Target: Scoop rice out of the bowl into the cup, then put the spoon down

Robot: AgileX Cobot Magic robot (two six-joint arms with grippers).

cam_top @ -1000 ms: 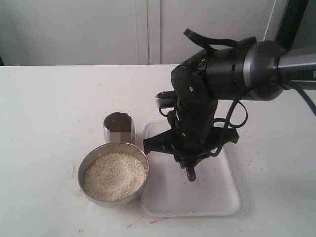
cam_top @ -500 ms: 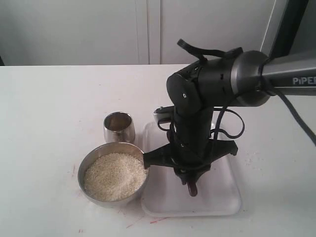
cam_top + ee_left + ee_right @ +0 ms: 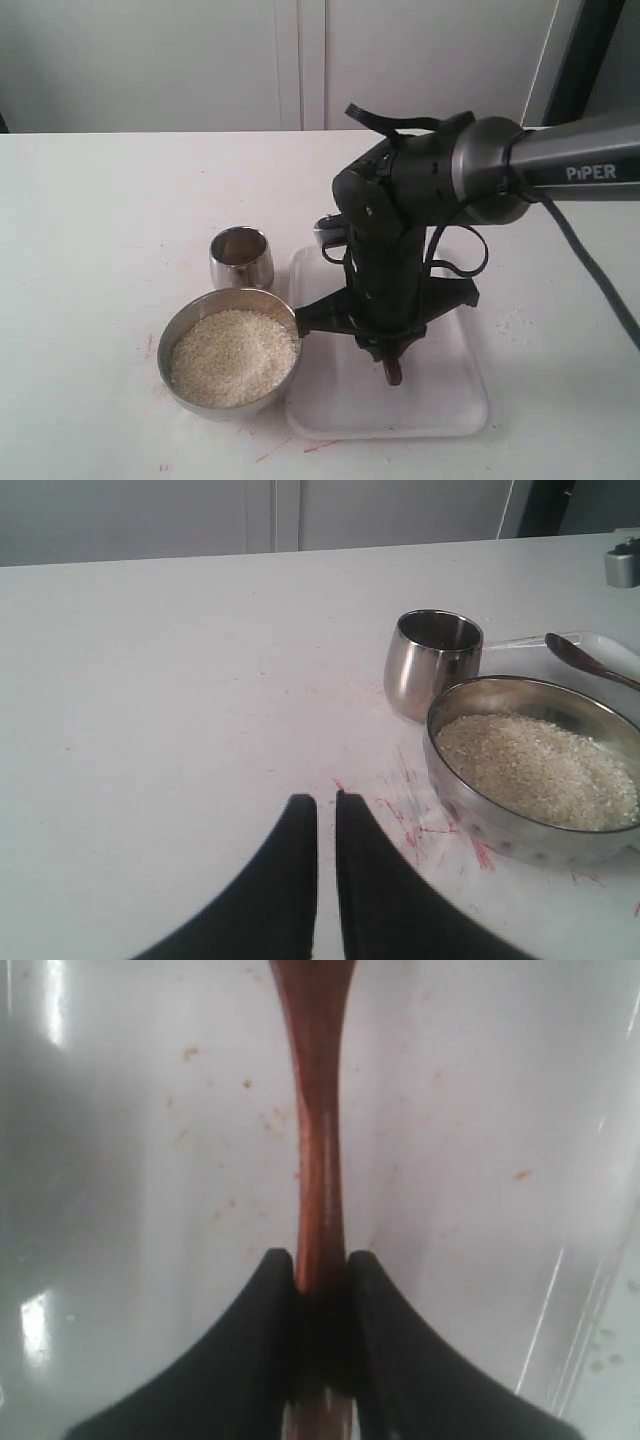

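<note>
Low in the middle of the exterior frame, the right gripper (image 3: pixel 320 1265) has its jaws clamped on the thin handle of the slim reddish-brown wooden spoon (image 3: pixel 318 1160) over the shallow white tray (image 3: pixel 440 400), probably gripping far back for reach. At lower left the wide steel bowl (image 3: pixel 180 322) of white rice grains (image 3: pixel 233 355) sits just beside the small steel cup (image 3: pixel 242 258), which keeps the carry short. The left gripper (image 3: pixel 326 805) idles, jaws closed on nothing.
</note>
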